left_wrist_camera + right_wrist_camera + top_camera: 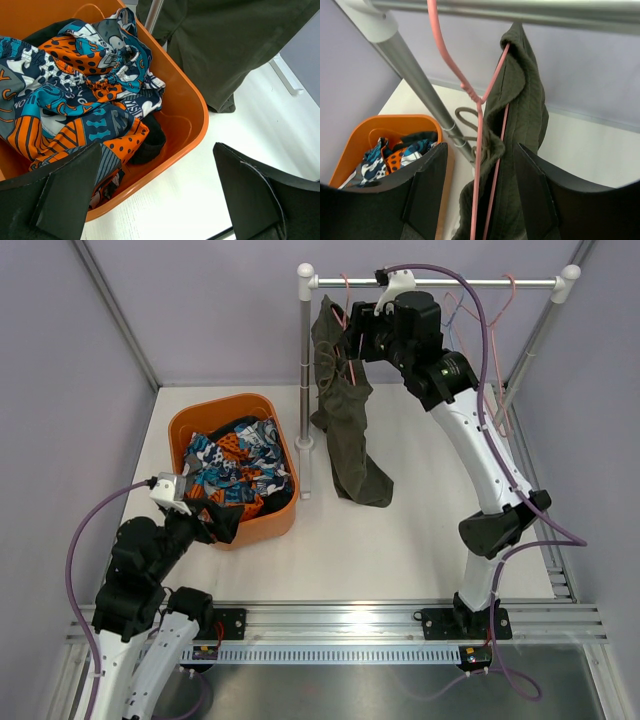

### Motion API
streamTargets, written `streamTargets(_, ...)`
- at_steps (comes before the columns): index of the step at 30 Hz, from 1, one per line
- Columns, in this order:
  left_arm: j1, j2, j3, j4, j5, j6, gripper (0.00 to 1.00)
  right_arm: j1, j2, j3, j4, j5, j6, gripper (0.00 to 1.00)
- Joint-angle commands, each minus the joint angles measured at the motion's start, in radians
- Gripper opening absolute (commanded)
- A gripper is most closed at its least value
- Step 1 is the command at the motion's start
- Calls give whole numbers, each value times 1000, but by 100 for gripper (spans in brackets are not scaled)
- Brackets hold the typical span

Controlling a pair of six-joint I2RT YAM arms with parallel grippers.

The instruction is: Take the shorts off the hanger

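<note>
Dark olive shorts (pixel 345 415) hang on a pink hanger (pixel 479 165) from the rail (pixel 440 283) at the back. In the right wrist view the shorts (pixel 520 130) and the hanger wires pass between my open fingers (pixel 427 185). My right gripper (pixel 352 335) is open around the shorts' waistband, just under the rail. My left gripper (pixel 215 523) is open and empty at the front rim of the orange basket (pixel 180 430). The left wrist view shows the basket (pixel 190 107) and the shorts' lower hem (pixel 225 50).
The orange basket holds patterned blue and orange clothes (pixel 235 465). The rack's left post (pixel 303 380) stands between the basket and the shorts. Another pink hanger and a blue one hang empty at the rail's right end. Grey walls close the left, back and right sides.
</note>
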Motion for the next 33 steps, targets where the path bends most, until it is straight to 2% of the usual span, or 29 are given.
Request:
streamTargets(1,-5,-10,-5,48,-14,15,99,5,11,5,135,60,-38,63)
streamTargets(13,-5,-10,-6,48,-22,15,99,5,128,59,241,97,-74,63)
streamTargets(18,-7,-8,-6,48,-23,15,99,7,158,60,297,129,-101,60)
streamTargets(21,-8,-7,-8,48,-25,14,99,4,166,54,324,144,-114,57)
streamTargets(30,-11,-4,-8,47,-23,14,99,5,140,-19,399,160,-117,56)
streamTargets(33,-14,-2,-8,48,-25,14,99,5,161,13,367,161,-118,51)
